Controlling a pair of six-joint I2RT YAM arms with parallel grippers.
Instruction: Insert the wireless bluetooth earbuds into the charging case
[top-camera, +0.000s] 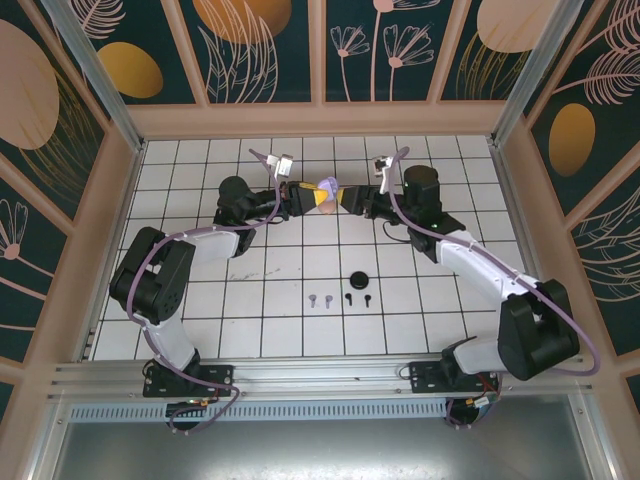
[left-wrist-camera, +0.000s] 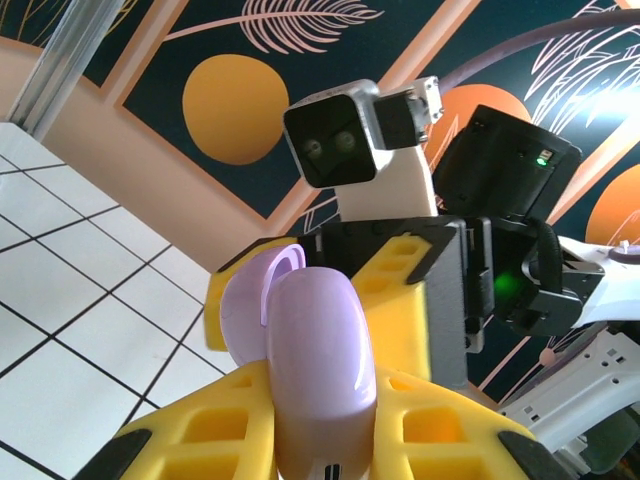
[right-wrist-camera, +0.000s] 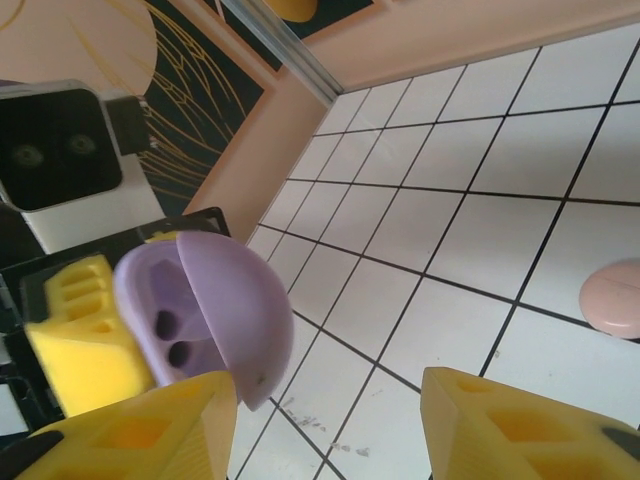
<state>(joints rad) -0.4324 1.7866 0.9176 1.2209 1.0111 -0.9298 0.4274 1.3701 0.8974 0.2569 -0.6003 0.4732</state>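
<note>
White tiles cover the bench (top-camera: 200, 300), which is enclosed by dark walls (top-camera: 260, 50) painted with leaves and orange discs. Above the far middle of the bench, the two arms are brought together.

The left tool (left-wrist-camera: 320, 445) is closed on the lilac charging case (left-wrist-camera: 320, 360), which is clamped between its yellow fingers (left-wrist-camera: 195, 440) and held clear of the tiles. The case is hinged open. In the right wrist view, two dark sockets are seen in its hollowed half, and the domed half is swung aside.

The right tool (right-wrist-camera: 330, 420) is spread wide and nothing is gripped by it. The domed half of the case is seen just at one of its yellow fingers (right-wrist-camera: 150, 430), though whether contact is made cannot be told.

Nearer the arm bases, the lilac earbuds (top-camera: 320, 299) and the black earbuds (top-camera: 358, 298) are laid in a row on the tiles. A closed black case (top-camera: 357, 279) is set just beyond them. A closed pink case (right-wrist-camera: 612, 298) is seen on the tiles in the right wrist view.
</note>
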